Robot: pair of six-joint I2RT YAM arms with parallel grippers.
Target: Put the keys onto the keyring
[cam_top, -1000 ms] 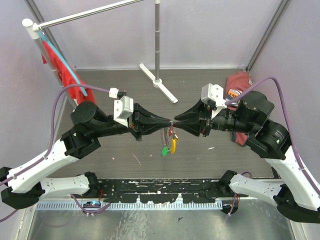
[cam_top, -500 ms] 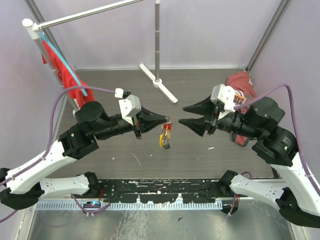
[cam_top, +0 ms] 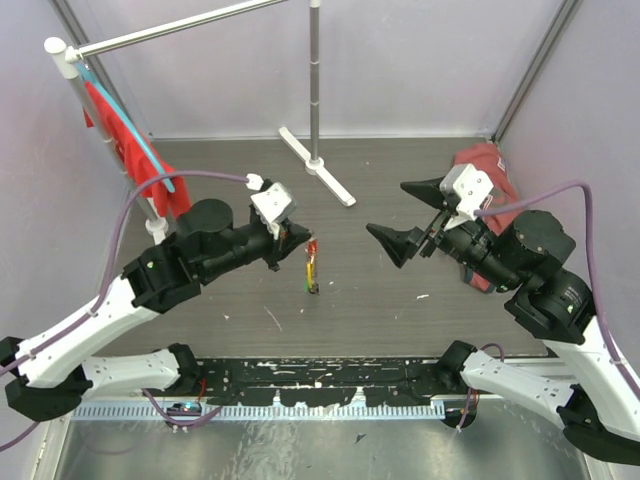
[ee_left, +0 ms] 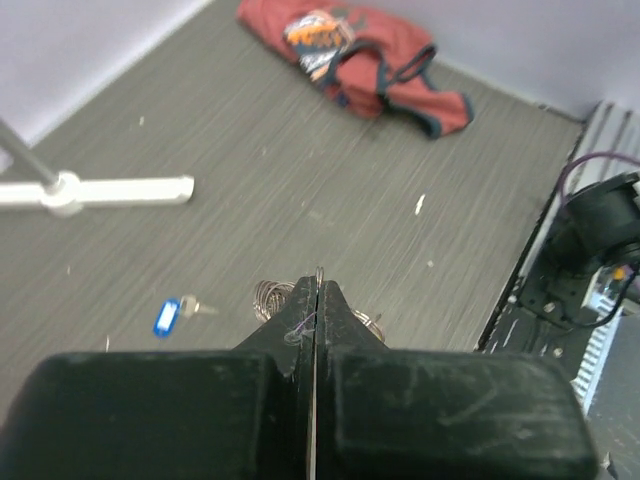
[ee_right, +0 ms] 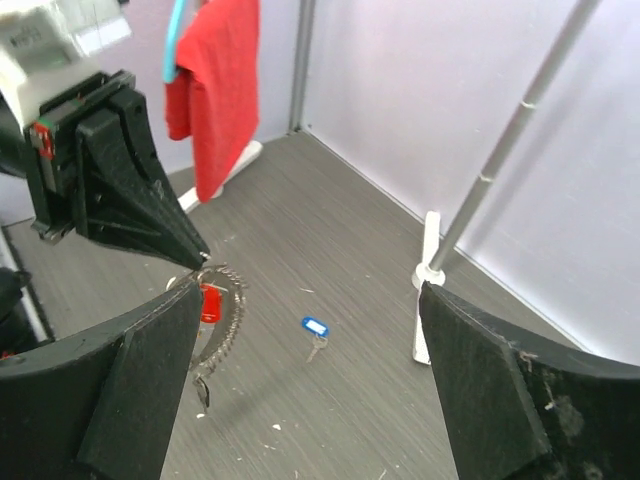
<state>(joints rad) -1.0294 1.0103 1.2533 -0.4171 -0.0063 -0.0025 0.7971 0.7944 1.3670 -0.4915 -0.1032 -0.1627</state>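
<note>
Silvery keyring [cam_top: 312,270] is dangling from the clenched left gripper [cam_top: 303,238], with the red key [ee_right: 209,302] seemingly threaded on it. The right gripper [cam_top: 388,208] is gaping empty. Next, it is needing to fetch the blue key [ee_right: 314,327] lying on the table [cam_top: 400,300].

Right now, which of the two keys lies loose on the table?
The blue-headed key: it lies alone on the table, while the red-headed key hangs with the keyring from the left pincer.
</note>
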